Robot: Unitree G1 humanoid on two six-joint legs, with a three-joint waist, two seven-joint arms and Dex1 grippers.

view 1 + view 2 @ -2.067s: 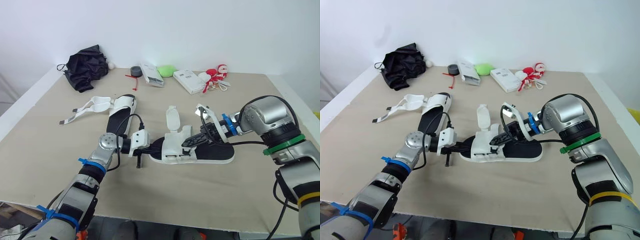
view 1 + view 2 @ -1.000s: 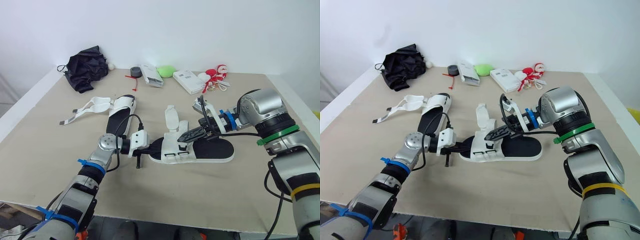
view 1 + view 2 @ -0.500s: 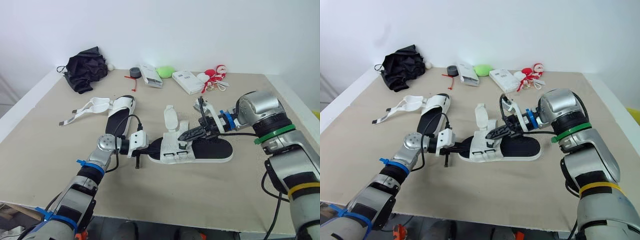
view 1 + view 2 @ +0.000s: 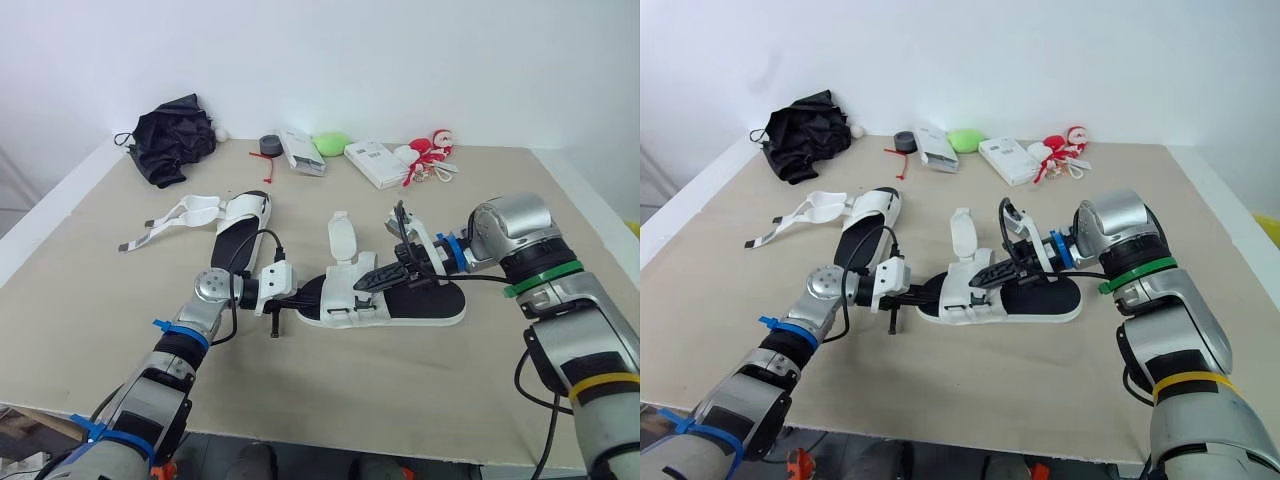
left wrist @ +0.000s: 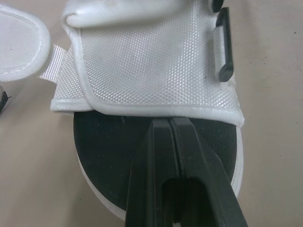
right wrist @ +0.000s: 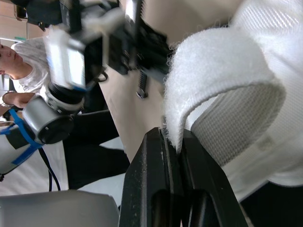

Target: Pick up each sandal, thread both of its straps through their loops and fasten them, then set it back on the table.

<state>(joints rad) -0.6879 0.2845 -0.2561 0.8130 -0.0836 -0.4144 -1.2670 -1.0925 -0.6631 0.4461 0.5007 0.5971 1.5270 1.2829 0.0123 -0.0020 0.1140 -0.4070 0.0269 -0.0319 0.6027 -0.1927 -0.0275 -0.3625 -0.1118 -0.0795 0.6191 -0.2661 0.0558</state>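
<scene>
A white woven-mesh sandal [image 4: 400,300] with a flat black footbed [image 5: 109,142] lies at the middle of the beige table [image 4: 420,390]. The left gripper [image 5: 169,124] rests on the footbed's toe end, fingers pressed together. The right gripper [image 6: 171,135] pinches the sandal's fuzzy, curled white strap [image 6: 213,71].

No lettering, label, brand or number is legible on anything here.

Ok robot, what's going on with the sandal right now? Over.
Left gripper shut, tips on toe end of the near sandal. Right gripper shut on its white strap. Second sandal lies apart, straps open, not in the way.
</scene>
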